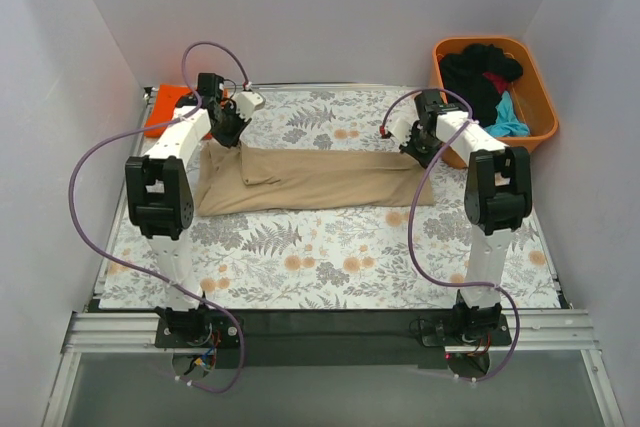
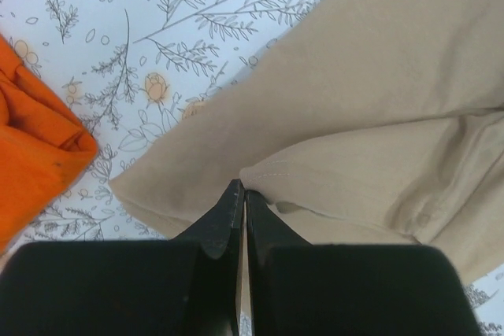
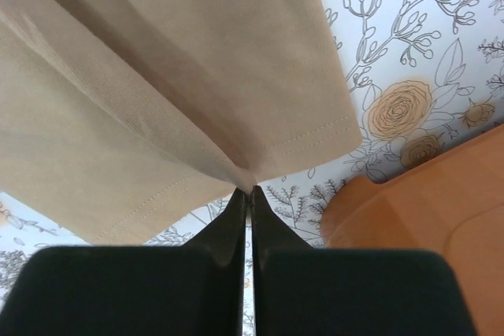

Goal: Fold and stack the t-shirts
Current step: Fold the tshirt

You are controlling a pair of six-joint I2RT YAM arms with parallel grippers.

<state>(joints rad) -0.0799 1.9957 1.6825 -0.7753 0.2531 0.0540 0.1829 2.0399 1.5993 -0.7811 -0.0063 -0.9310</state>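
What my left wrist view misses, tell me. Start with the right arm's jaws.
Observer: The right gripper has its jaws shut on a hem of the tan t-shirt.
Operator: Give me the shirt's overall lie.
Observer: It lies as a long folded band across the table, reaching from one arm to the other.
Operator: Now list what's left to fold.
Observer: An orange tub at the far right corner holds black cloth, teal cloth and red cloth.
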